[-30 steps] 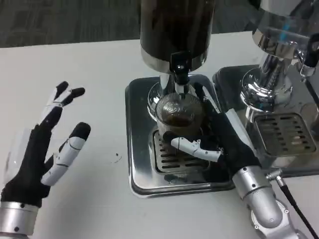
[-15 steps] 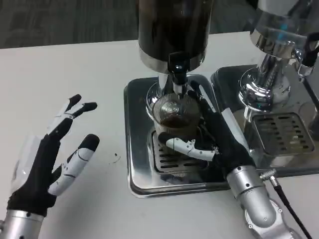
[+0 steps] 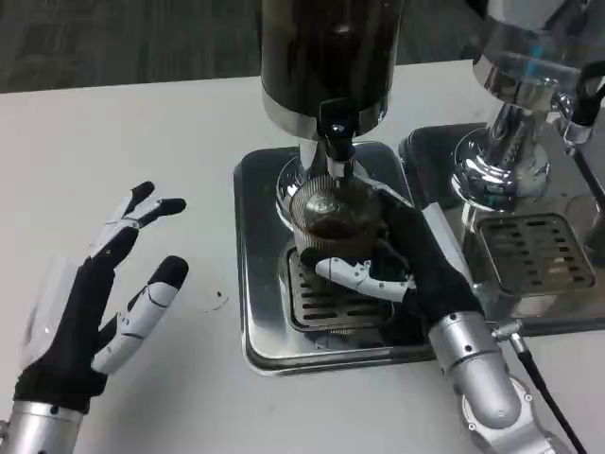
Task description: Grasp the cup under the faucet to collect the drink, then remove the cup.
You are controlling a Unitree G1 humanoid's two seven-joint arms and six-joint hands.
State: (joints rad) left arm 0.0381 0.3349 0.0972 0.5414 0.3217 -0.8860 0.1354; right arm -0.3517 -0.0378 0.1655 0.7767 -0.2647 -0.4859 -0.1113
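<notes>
The worktop (image 3: 142, 123) was plain white, and beyond its far edge ran a strip of dark grey carpet (image 3: 123, 43). A few small specks (image 3: 219, 301) marked the white surface just to the right of the left hand's (image 3: 90, 312) thumb.

The left hand hovered or rested well to the left of the drip tray, palm turned inward, its fingers spread apart and holding nothing.

The right hand (image 3: 416, 274) was wrapped around the cup (image 3: 333, 222), its thumb lying across the cup's near side and its other fingers reaching round the far side. The cup was a clear ribbed one with dark drink inside, and it stood over the slotted grate (image 3: 321, 303) of a shiny square drip tray (image 3: 260, 284), directly under the faucet (image 3: 338, 151) of a dark-bodied dispenser (image 3: 326, 57). Whether the cup's base touched the grate could not be told, since the thumb and the cup's own wall covered it.

Just to the right of the right hand stood a second dispenser (image 3: 520, 104) in polished metal, with its own tray and grate (image 3: 534, 251). A black cable (image 3: 548, 397) ran along the right forearm (image 3: 487, 388).

The tops of both dispensers were cut off by the upper edge, and the second tray ran off the right edge. The right hand's far fingers were mostly hidden behind the cup, and the level of the drink was hard to judge through the ribbed wall.
</notes>
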